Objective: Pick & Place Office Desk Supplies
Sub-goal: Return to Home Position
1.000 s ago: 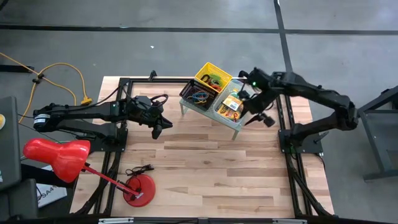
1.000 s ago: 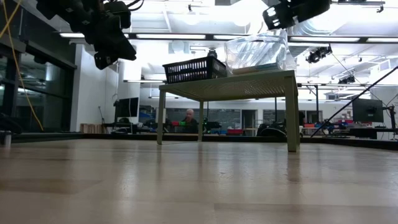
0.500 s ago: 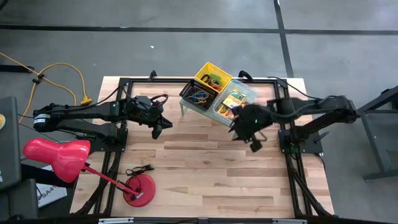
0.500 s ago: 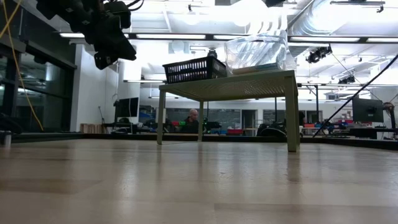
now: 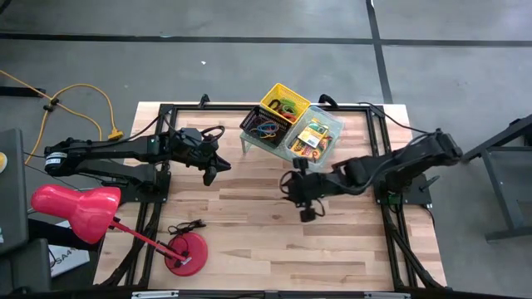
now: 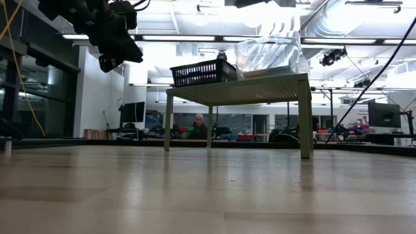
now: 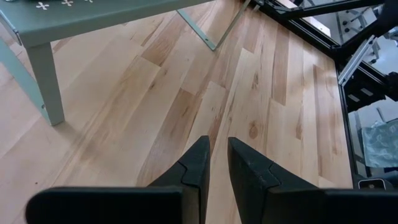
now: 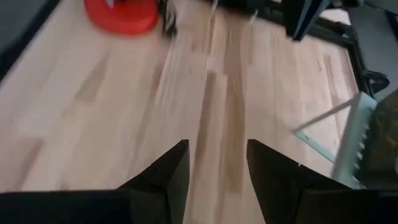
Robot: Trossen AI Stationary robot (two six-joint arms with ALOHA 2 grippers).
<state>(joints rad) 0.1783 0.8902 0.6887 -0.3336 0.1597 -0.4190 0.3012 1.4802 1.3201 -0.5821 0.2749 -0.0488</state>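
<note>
**A:** What is on the left side?

**B:** The left hand (image 5: 218, 169) hangs over the counter (image 5: 249, 241), near the left end of the pale green shelf (image 6: 260, 88). Its fingers are almost together, with only a thin slit between them, and they hold nothing.

**A:** And where are the supplies?

**B:** All of them are on the shelf. First comes the black mesh tray (image 5: 252, 119) with the rubber bands (image 5: 266, 129) inside. Just beside it, toward the far edge, is the yellow basket (image 5: 293, 93). Then comes the clear tub (image 5: 331, 118), with the green-and-yellow card boxes (image 5: 309, 135) lying in it.

**A:** And the right hand?

**B:** The right hand (image 5: 293, 189) is above the bare wood in front of the shelf, near the tub but apart from it. Its arm reaches in from the right side. The fingers stand apart and are empty.
</note>
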